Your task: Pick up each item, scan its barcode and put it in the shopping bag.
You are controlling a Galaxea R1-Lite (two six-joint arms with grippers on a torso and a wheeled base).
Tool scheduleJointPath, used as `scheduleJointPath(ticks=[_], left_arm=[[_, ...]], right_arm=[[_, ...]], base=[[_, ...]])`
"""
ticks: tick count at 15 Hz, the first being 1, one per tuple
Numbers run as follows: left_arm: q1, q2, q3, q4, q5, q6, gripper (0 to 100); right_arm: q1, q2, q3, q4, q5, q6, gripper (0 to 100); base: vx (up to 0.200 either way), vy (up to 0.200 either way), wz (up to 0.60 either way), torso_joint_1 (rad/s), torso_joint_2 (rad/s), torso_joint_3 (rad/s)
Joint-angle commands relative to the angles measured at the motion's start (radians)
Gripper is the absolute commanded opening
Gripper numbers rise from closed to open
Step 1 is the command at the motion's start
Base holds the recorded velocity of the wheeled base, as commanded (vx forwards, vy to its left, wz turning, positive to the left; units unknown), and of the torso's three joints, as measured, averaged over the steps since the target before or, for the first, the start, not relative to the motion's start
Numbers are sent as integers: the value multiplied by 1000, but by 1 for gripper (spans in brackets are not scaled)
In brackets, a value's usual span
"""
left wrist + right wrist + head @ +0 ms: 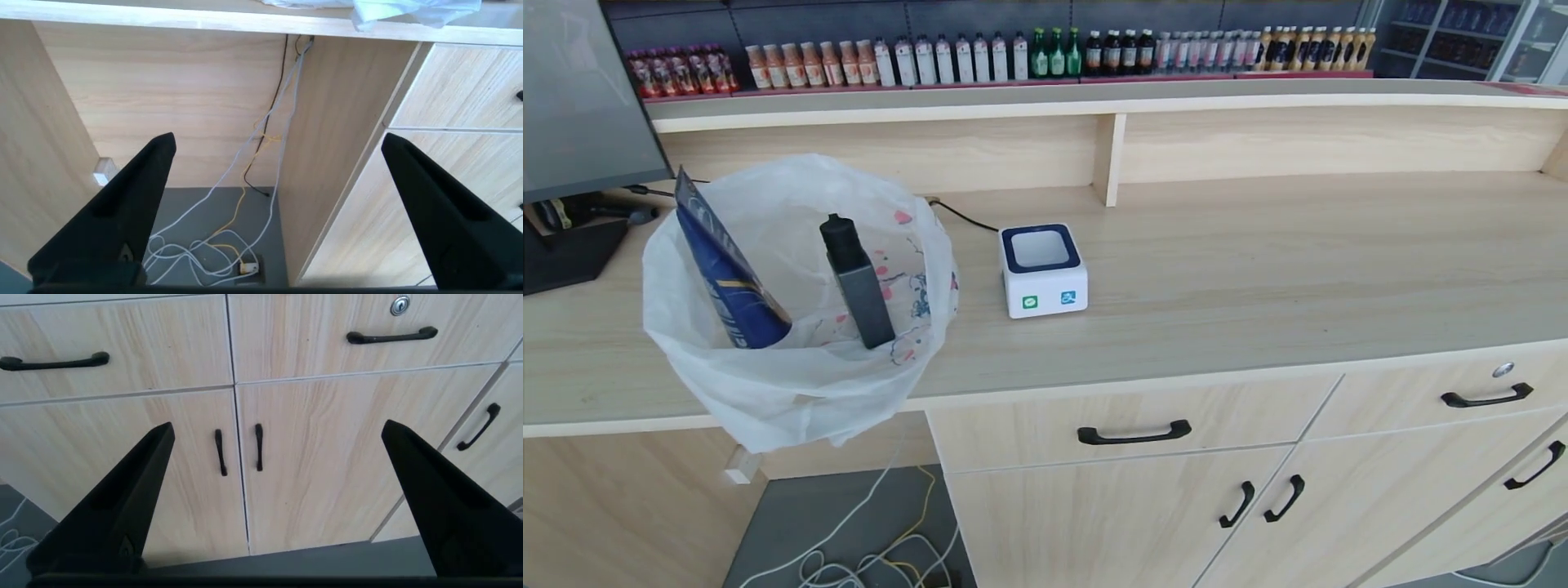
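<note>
Head view: shopping bag (800,384), left of frame on the counter (1258,269), holds a blue pouch (727,282) and dark bottle (858,282), scanner (1043,269) just beside. Left tool (278,151) and right tool (278,441) gape wide, empty. Bagging looks done; the next move calls for locating any further item.

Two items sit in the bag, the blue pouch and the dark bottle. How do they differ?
The blue pouch is flat and printed; the dark grey bottle is boxy with a round black cap. The pouch leans at the left side of the shopping bag, its top poking past the rim; the bottle sits nearer the middle, lower. Both stand tilted inside the bag, tops leaning left.
</note>
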Motion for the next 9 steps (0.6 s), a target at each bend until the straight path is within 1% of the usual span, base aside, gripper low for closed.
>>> scheduleJointPath(ticks=[1, 9], left_arm=[[1, 0, 0, 0, 0, 0, 100], [1, 0, 0, 0, 0, 0, 100]], right_arm=[[1, 0, 0, 0, 0, -1, 100], [1, 0, 0, 0, -1, 0, 100]], base=[[0, 0, 0, 0, 0, 0], [0, 0, 0, 0, 0, 0]])
